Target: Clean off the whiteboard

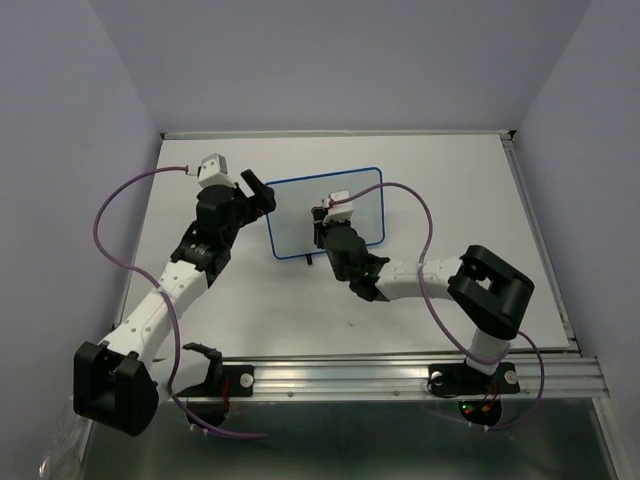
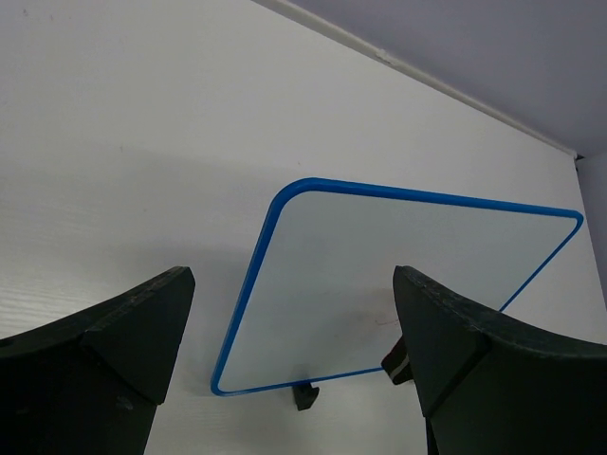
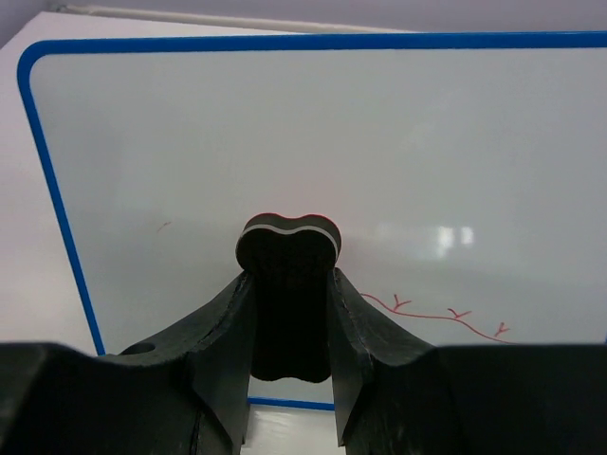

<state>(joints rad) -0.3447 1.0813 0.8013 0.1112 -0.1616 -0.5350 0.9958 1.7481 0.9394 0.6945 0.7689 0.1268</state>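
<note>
Nearest the bases, we record the right tool (image 3: 289, 284) pinching a black eraser (image 3: 287, 248) between its fingers. The eraser's rounded end appears to meet the lower middle of the whiteboard (image 3: 285, 133). Just right of the eraser, a thin red line (image 3: 446, 315) with small branches runs along the board's lower part. The whiteboard sits askew near the middle of the counter (image 1: 450, 180), on small black feet (image 2: 303, 393). Beyond it, at its far left corner, the left tool (image 1: 258, 190) has its fingers spread wide.
</note>
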